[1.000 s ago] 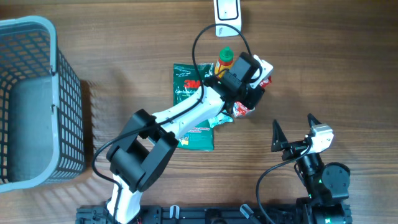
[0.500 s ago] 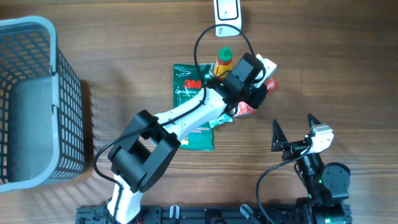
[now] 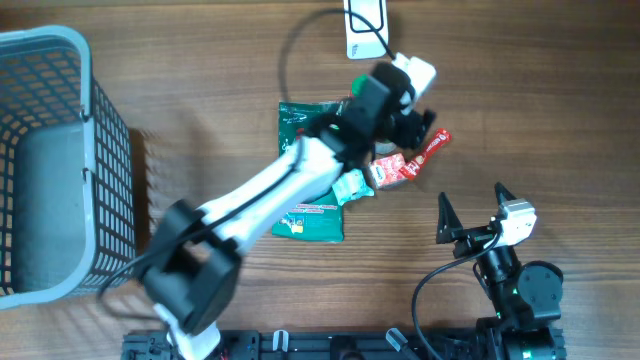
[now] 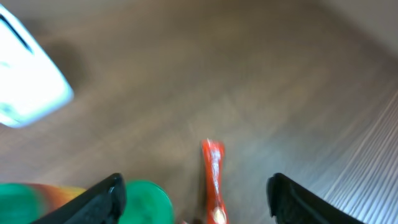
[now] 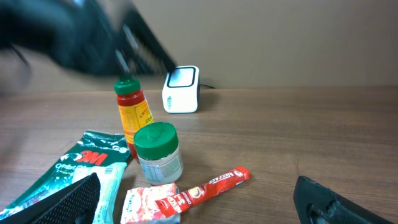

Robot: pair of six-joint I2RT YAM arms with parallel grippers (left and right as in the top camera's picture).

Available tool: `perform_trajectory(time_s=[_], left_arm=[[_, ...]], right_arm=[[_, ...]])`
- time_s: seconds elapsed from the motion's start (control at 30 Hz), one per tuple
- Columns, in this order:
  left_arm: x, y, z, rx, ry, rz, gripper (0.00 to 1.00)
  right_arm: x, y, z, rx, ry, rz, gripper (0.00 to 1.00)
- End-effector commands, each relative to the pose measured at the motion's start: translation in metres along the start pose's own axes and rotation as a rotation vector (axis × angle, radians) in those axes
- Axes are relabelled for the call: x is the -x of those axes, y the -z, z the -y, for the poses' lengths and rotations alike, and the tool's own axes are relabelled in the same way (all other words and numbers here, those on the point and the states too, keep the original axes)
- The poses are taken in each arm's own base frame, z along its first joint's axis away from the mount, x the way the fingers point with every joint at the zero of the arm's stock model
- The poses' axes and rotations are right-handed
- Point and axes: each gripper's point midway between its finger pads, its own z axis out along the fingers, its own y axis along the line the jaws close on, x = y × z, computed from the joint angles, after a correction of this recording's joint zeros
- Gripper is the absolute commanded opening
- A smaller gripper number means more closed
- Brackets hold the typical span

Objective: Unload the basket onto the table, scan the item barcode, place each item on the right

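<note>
A red stick sachet point(image 3: 427, 149) lies flat on the table, one end resting on a pink packet point(image 3: 388, 171). My left gripper point(image 3: 408, 122) hovers just above and behind it, open and empty. In the left wrist view the sachet point(image 4: 212, 180) shows blurred between the spread fingers point(image 4: 102, 199), beside a green jar lid point(image 4: 148, 202). The white barcode scanner point(image 3: 365, 22) stands at the table's far edge, and appears as a white scanner point(image 4: 28, 81) at upper left in the left wrist view. My right gripper point(image 3: 472, 207) rests open near the front, facing the sachet point(image 5: 214, 183).
A green 3M pack point(image 3: 305, 175) lies under the left arm. An orange sauce bottle point(image 5: 132, 112) and a green-lidded jar point(image 5: 158, 152) stand close together behind the pink packet point(image 5: 149, 202). A grey basket point(image 3: 110, 120) fills the left side.
My left gripper has opened and let the red sachet drop onto the table, then lifted and swung back toward the scanner. The right arm has stayed still.
</note>
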Motion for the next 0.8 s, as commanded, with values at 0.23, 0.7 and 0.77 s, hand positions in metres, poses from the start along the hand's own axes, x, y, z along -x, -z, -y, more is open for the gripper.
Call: perform_trajectory(time_s=[0.23, 0.7, 0.77], left_arm=[[0.107, 0.167, -0.068, 0.389, -0.128, 0.309, 0.92], [-0.022, 0.315, -0.107, 0.72, 0.21, -0.034, 1.0], [-0.05, 0.33, -0.107, 0.747, 0.296, -0.103, 1.0]], right_arm=[[0.001, 0.0, 0.002, -0.011, -0.014, 0.004, 1.0], [0.001, 0.0, 0.002, -0.011, -0.013, 0.004, 1.0], [0.001, 0.0, 0.002, -0.011, -0.013, 0.004, 1.0]])
